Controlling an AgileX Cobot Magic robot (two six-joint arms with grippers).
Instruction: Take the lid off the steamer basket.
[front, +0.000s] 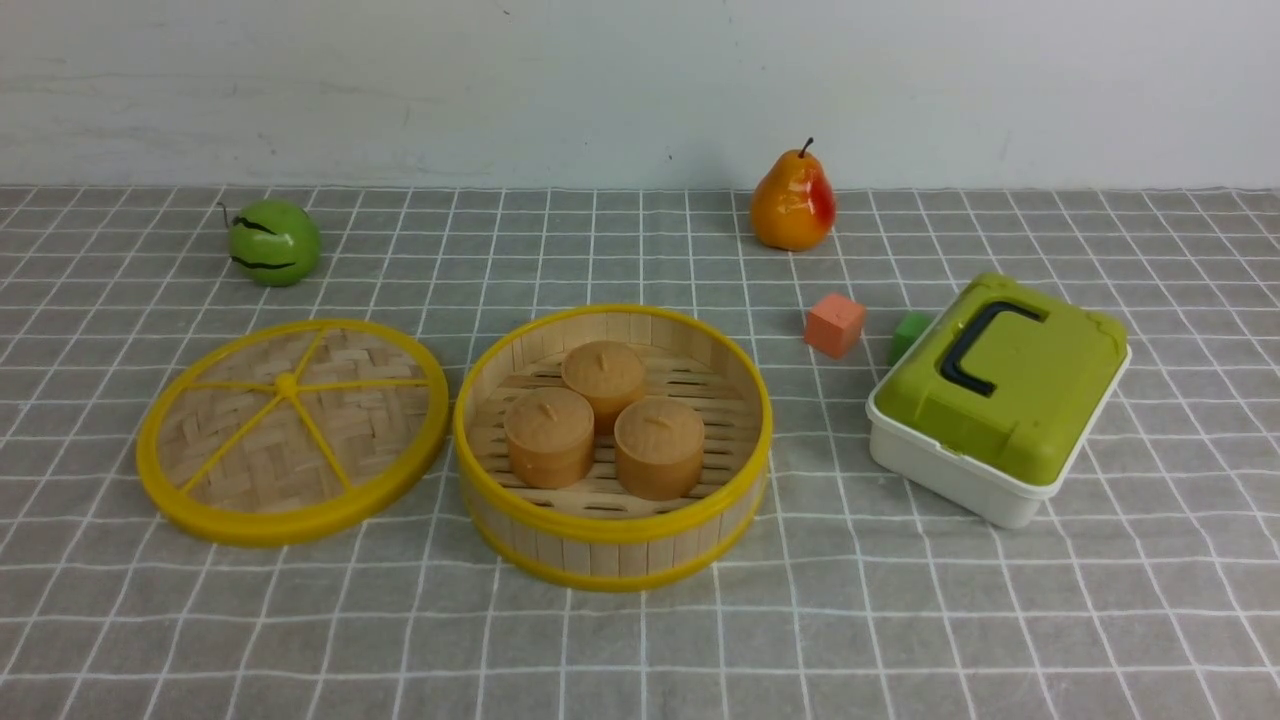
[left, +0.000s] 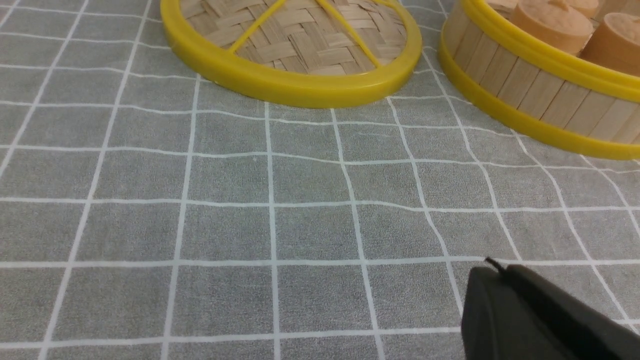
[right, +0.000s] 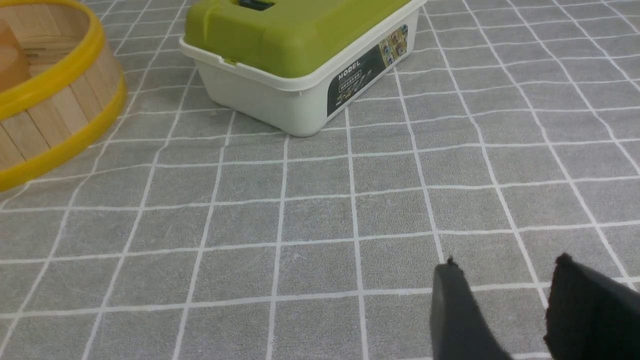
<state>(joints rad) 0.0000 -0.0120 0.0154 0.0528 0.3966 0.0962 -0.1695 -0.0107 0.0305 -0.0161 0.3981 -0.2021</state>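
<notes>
The lid (front: 292, 428), a woven bamboo disc with yellow rim and spokes, lies flat on the cloth left of the steamer basket (front: 612, 545). The basket stands open with three tan buns (front: 604, 414) inside. Neither arm shows in the front view. In the left wrist view my left gripper (left: 492, 272) is shut and empty above the cloth, short of the lid (left: 295, 85) and the basket (left: 530, 100). In the right wrist view my right gripper (right: 505, 267) is open and empty over bare cloth, with the basket (right: 55, 120) off to one side.
A white box with green lid and black handle (front: 1000, 395) stands right of the basket; it also shows in the right wrist view (right: 300, 55). An orange cube (front: 834, 324), a green cube (front: 908, 334), a pear (front: 793, 203) and a green fruit (front: 273, 241) lie farther back.
</notes>
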